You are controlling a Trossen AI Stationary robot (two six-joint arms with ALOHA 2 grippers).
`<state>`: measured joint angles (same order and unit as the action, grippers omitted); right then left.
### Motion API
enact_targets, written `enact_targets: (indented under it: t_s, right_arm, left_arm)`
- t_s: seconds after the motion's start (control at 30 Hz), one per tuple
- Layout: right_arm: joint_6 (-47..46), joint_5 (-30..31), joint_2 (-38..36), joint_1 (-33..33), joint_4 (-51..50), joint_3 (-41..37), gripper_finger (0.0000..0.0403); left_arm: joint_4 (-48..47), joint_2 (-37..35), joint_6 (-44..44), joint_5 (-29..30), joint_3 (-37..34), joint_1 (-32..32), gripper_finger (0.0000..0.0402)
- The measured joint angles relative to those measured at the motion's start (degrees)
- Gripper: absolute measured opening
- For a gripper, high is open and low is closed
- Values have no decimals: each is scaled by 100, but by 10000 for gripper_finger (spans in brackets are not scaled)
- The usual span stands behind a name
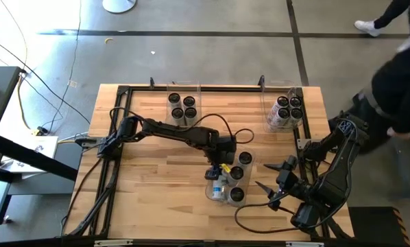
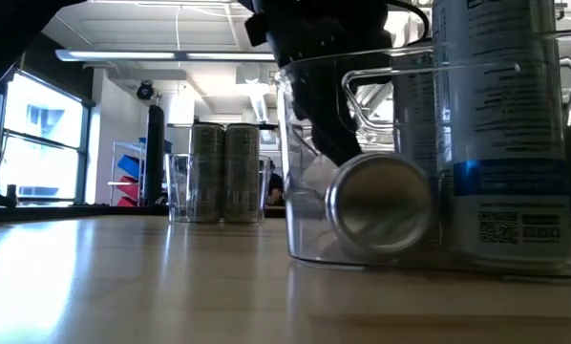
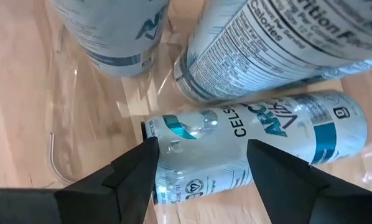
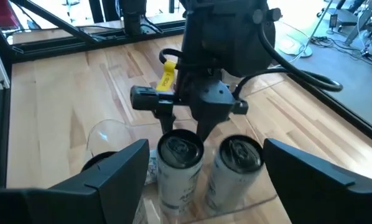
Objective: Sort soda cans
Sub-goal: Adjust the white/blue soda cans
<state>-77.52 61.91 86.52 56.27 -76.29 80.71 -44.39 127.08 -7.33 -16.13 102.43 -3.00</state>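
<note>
Wooden surface (image 1: pixel 157 171) below, my left end effector (image 3: pixel 198 165) straddles the toppled Celsius can (image 3: pixel 254 146), fingers apart; next I clamp it.

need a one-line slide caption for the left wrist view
Left gripper, fingers open, straddles a soda can lying on its side in the clear bin, beside upright cans.

Lying can (image 3: pixel 248 146) in near bin (image 1: pixel 249 180), beside upright cans (image 1: pixel 240 167).
</note>
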Motion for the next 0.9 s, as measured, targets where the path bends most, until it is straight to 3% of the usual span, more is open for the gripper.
enact_targets:
  t_s: [0.17, 0.33, 0.6, 0.9]
  right_arm:
    - [0, -86, 37, 2, 59, 0, 310]
    - [2, -208, 232, 2, 56, 0, 310]
    - [1, -365, 391, 2, 57, -2, 310]
    - [2, -318, 391, 2, 48, -2, 310]
  left_arm:
    - [-48, -251, 3, 8, -345, -38, 243]
    - [495, -528, 165, 44, -676, -44, 243]
    - [752, -522, 161, 996, -725, -52, 243]
    - [735, -630, 327, 1204, -725, -49, 243]
